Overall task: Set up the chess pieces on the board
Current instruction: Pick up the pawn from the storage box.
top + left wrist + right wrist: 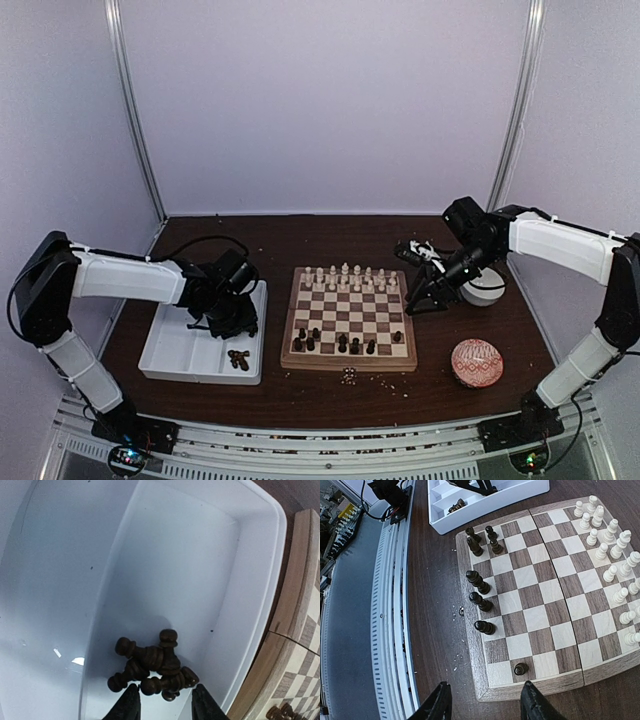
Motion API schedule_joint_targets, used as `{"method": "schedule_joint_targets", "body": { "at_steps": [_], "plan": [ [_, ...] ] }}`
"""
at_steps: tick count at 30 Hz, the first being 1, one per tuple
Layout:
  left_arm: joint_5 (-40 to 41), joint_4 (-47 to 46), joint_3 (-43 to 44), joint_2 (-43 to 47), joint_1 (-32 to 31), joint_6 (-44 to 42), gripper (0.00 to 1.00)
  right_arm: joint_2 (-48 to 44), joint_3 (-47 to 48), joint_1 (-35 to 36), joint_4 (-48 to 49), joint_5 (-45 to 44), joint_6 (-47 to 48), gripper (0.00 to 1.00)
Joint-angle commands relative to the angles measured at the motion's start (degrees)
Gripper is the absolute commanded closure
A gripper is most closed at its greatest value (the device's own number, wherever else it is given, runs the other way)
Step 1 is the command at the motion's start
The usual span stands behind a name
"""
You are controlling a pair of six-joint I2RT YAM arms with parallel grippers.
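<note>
Left gripper (165,706): open, low over a heap (152,664) of dark pieces in the white tray (250,555).
Right gripper (486,704): open, empty, above the board (535,595) edge.
Board: white pieces (615,555) far side, some dark ones (480,582) near side.

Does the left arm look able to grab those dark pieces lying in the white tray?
Probably yes. The left claw hangs just above the dark pieces in the tray, jaws apart, and nothing lies in between.
</note>
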State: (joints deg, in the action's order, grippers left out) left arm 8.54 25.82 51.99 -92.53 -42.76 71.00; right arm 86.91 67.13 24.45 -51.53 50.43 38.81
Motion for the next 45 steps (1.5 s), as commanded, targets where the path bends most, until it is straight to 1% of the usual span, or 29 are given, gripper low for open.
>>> {"method": "schedule_joint_targets", "body": {
  "at_steps": [1,5,8,10,13,15,18,21,25,27,30,32,34,39,45],
  "plan": [
    [0.32,-0.32,3.69,-3.18,0.74,5.88,0.64,-0.17,1.33,-0.28,-0.98,0.89,0.65,0.52],
    [0.34,-0.12,4.63,-4.86,1.26,6.31,0.64,-0.17,1.24,-0.32,-1.15,0.81,0.91,0.52],
    [0.19,-0.14,5.37,-6.85,2.92,4.06,0.66,0.08,1.33,-0.29,-1.3,0.9,1.08,0.52],
    [0.31,-0.2,6.0,-8.55,4.18,1.46,0.69,0.24,1.42,-0.3,-1.54,0.98,1.16,0.52],
    [-0.49,0.5,8.15,-10.97,5.64,-6.88,0.76,0.19,1.42,-0.3,-1.68,1.09,1.14,0.52],
    [-0.73,2.8,10.52,-12.6,5.91,-12.14,0.81,0.18,1.44,-0.28,-1.71,1.25,1.02,0.52],
    [-2.32,7.06,14.04,-13.8,5.83,-20.09,0.86,0.27,1.59,-0.28,-1.68,1.51,0.92,0.52],
    [-3.67,8.22,13.77,-12.15,5.67,-25.89,0.9,0.43,1.59,-0.28,-1.69,1.64,0.83,0.52],
    [-5.93,11.48,13.64,-10.18,5.36,-32.12,0.92,0.85,1.77,-0.28,-1.72,2.07,0.59,0.52],
    [-6.59,13.31,13.66,-9.26,4.75,-35.51,0.92,1.1,1.91,-0.28,-1.77,2.28,0.52,0.52],
    [-6.62,14.57,13.04,-8.06,4.01,-37.95,0.9,1.56,2.1,-0.29,-1.92,2.63,0.5,0.52],
    [-6.06,14.82,12.73,-7.61,3.95,-38.27,0.85,1.83,2.28,-0.25,-2.04,2.8,0.55,0.52],
    [-5.83,15.19,12.64,-7.85,3.94,-38.28,0.83,2.03,2.37,-0.2,-2.24,2.9,0.57,0.52],
    [-5.77,15.11,12.52,-9.42,3.95,-37.96,0.81,1.65,2.19,-0.19,-2.25,2.9,0.51,0.52],
    [-8.3,14.17,12.22,-10.85,3.58,-39.13,0.8,1.47,2.19,-0.2,-2.15,2.91,0.4,0.52]
  ]
}}
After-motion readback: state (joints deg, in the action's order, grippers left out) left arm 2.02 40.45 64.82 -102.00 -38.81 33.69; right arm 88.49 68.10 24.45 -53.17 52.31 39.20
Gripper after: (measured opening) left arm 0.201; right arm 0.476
